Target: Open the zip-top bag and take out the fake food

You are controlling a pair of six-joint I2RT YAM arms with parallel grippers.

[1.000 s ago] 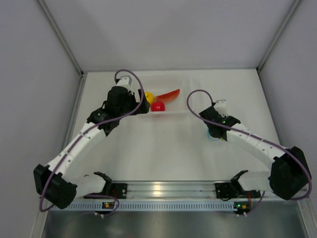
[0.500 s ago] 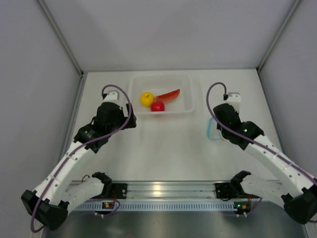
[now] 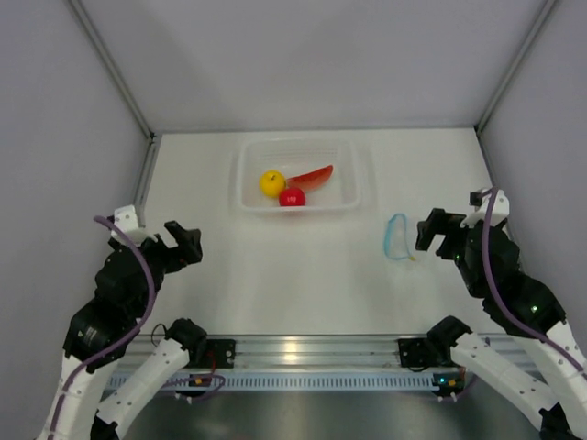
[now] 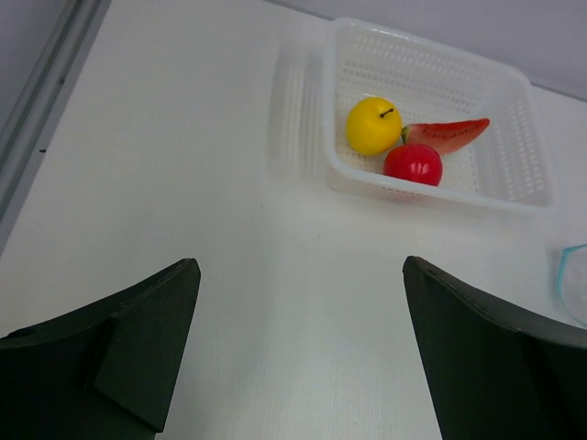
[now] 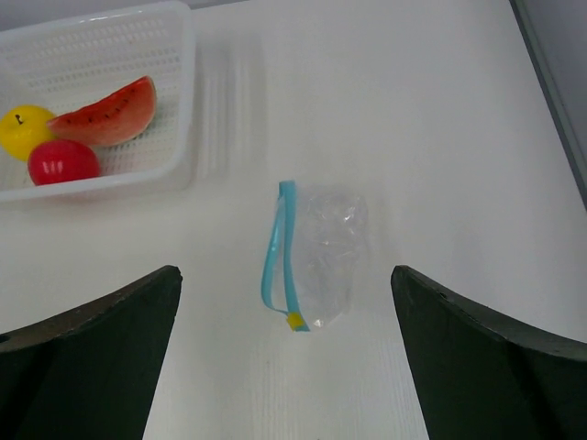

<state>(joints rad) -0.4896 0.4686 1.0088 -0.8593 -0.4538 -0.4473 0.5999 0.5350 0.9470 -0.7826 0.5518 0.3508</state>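
Evidently complete: the small clear plastic zip-top bag [image 5: 316, 261] with its teal strip lies empty near the right side of the white perforated plastic basket [image 3: 241, 176]. The basket holds the yellow round fruit [image 3: 271, 182], red round fruit [image 3: 293, 196] and red wedge [image 3: 312, 176]. The left gripper [image 4: 298, 357] and right gripper [image 5: 284, 367] hang well short of the basket, fingers spread, holding nothing. No obstruction noted.

Left hand [image 3: 186, 243], right hand [image 3: 427, 229] nearer bases.
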